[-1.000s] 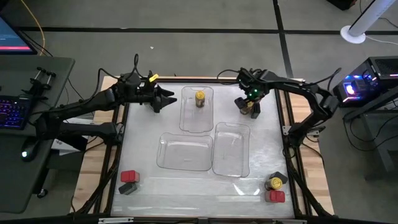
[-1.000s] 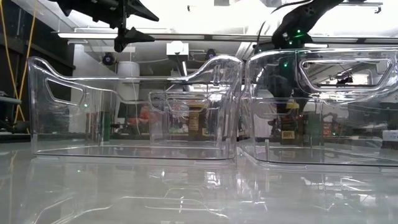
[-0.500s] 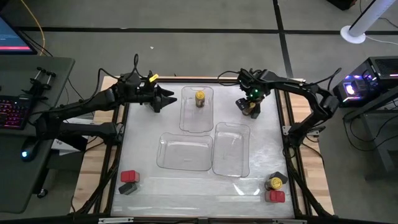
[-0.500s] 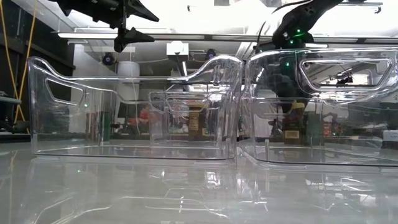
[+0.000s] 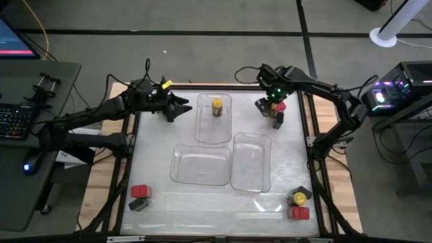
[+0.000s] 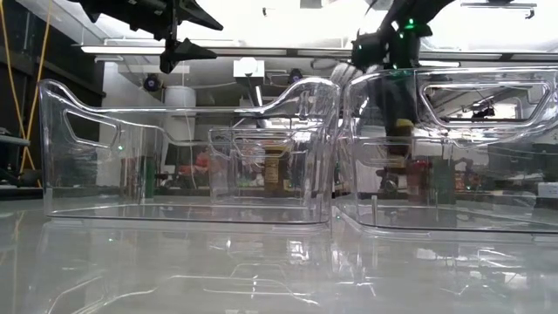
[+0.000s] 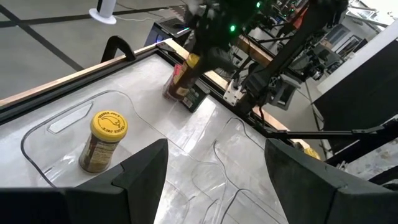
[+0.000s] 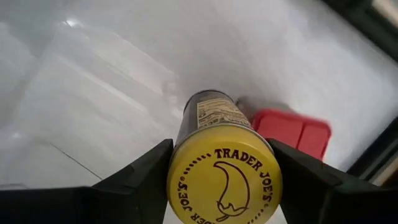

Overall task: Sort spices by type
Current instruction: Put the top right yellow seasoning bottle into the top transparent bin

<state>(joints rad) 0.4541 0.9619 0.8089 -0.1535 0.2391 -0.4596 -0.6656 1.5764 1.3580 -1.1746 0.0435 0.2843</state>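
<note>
Yellow-lidded jar point(image 8: 224, 174) gripped between right gripper point(image 5: 273, 106) fingers, lifted above table point(image 5: 155, 145) near far right edge, red spice container point(image 8: 291, 135) just below. Second yellow-lidded jar point(image 5: 217, 106) upright in far clear tray point(image 5: 204, 128). Left gripper point(image 5: 181, 106) beside that tray, fingers spread wide, empty.

A yellow-lidded jar point(image 5: 217, 106) stands upright inside the far clear tray point(image 5: 213, 131), its lid printed with a dark emblem. Right of that tray, a second yellow-lidded jar point(image 8: 224, 177) is lifted clear of the desk, clamped between the right gripper's point(image 8: 224, 186) fingers. A red square-topped container point(image 5: 279, 106) and a dark blocky one point(image 5: 277, 121) sit just below it. Far from the tray, toward the near left corner, a red container point(image 5: 140, 192) lies touching a grey one point(image 5: 138, 204). Toward the near right corner, a yellow-lidded jar point(image 5: 298, 198) stands against a dark block point(image 5: 302, 192), a red container point(image 5: 298, 213) just beside it.
</note>
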